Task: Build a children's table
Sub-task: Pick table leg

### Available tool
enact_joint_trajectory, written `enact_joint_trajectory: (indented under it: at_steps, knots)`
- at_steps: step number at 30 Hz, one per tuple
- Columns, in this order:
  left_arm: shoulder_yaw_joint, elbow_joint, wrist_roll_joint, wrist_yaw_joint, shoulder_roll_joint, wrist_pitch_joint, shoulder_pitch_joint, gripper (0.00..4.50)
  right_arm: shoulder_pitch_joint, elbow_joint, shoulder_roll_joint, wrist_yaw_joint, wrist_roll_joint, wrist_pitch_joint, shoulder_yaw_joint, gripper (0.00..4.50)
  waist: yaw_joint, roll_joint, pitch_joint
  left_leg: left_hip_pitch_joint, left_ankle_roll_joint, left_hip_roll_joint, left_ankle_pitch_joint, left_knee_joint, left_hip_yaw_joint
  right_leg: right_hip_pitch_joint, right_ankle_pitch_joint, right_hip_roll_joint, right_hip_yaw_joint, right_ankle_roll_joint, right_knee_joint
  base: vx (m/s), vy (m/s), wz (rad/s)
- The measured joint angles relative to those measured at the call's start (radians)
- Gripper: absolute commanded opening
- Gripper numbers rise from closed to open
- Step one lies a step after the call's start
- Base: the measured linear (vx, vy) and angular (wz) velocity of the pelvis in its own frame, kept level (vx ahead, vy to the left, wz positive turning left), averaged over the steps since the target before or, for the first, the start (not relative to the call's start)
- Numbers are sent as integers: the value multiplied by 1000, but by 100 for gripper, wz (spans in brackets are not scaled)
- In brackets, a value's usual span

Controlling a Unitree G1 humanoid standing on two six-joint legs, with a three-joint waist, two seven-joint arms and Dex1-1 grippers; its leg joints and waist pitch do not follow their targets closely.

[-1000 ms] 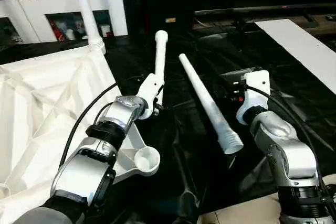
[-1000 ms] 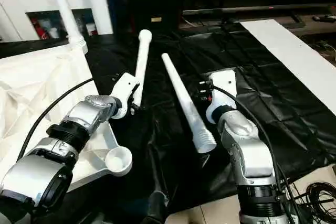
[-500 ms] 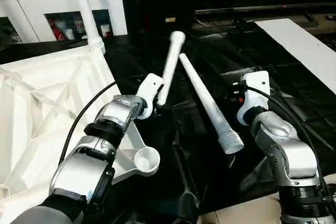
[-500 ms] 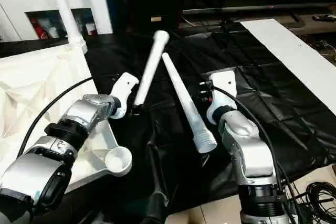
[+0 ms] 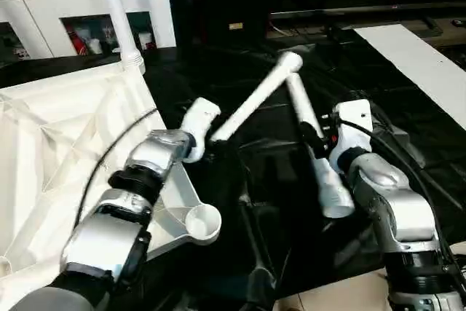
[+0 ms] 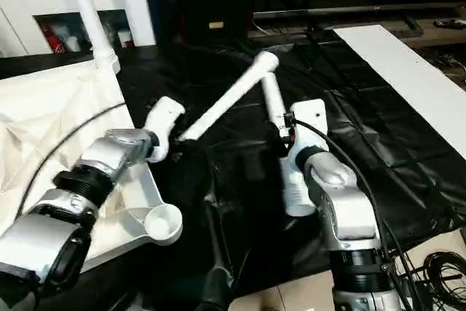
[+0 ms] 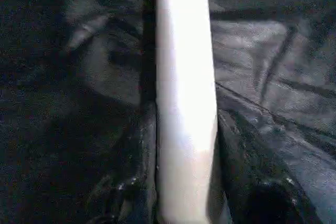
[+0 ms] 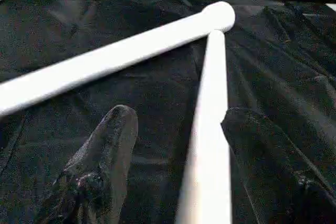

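Tabletop (image 5: 51, 143) upside down at the robot's left, one leg (image 5: 116, 12) already socketed.
Left gripper (image 5: 212, 138) clenches a second leg (image 5: 255, 96); right gripper (image 8: 178, 169), spread wide, straddles a third leg (image 8: 212, 129) on black sheeting (image 6: 378, 129). Next, I'd judge: swing a flared end into the near corner socket (image 5: 202, 221).

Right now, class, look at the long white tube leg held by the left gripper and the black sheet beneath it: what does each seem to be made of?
The long white tube leg looks like smooth moulded plastic: uniform white, with a soft sheen along its rounded surface. The black sheet looks like thin glossy plastic film, perhaps coated fabric: it lies in creases that catch highlights.
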Motion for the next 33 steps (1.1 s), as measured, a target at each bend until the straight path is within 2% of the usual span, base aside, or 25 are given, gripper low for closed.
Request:
enact_joint_trajectory:
  at_steps: [5,11,14,17,20,22,24,27,28,30,33]
  knots:
    - [42,-62,-21,24,28,-56,2,140,0,4,0,0,0,-25,-1,292,-1,0,0,0,0,0,0,0,0,0,0,0,0,0,0,0,0,0]
    - [99,-127,-46,41,76,-188,10,138,-9,22,10,-8,0,-67,-18,292,-2,0,0,0,0,0,0,0,0,-1,0,0,0,0,0,0,0,0]
    - [108,-214,-63,-54,132,-256,27,138,-18,22,-14,4,-9,-151,-26,292,-1,1,0,-1,0,0,0,0,1,-2,0,0,1,0,0,0,0,0]
    - [84,-285,-56,-131,190,-326,36,137,-66,20,-84,31,-38,-257,-25,327,1,1,0,0,0,1,0,0,2,-1,0,0,1,0,1,0,0,0]
    - [33,-325,-12,-191,278,-353,36,137,-115,20,-202,67,-117,-358,7,327,-1,1,0,0,0,1,0,0,2,-1,0,1,1,0,2,0,0,0]
    - [21,-373,0,-251,355,-341,44,137,-153,46,-367,70,-289,-473,108,344,-2,1,0,0,-1,2,0,1,3,-2,0,1,2,0,4,0,0,0]
    - [19,-435,4,-306,414,-326,48,137,-203,90,-466,59,-425,-555,152,348,-4,-2,0,2,-1,4,0,1,4,-2,0,2,1,0,4,0,0,0]
    - [18,-527,5,-360,444,-299,62,137,-253,145,-510,35,-542,-640,199,348,-3,-3,0,3,-1,4,0,1,5,-1,0,2,1,1,4,0,0,0]
    - [18,-554,3,-373,455,-292,76,137,-266,165,-515,25,-573,-660,219,367,-4,-3,0,3,-1,4,0,1,6,-1,0,2,2,0,4,0,0,0]
    - [12,-610,-5,-425,485,-272,113,137,-291,223,-525,9,-620,-693,249,385,-7,-4,1,3,-1,4,0,2,8,-2,0,1,3,0,5,0,0,0]
    - [2,-703,-42,-493,534,-209,163,137,-337,324,-550,-22,-678,-731,283,384,-8,-10,4,3,0,6,0,3,11,-2,0,1,4,0,6,0,0,0]
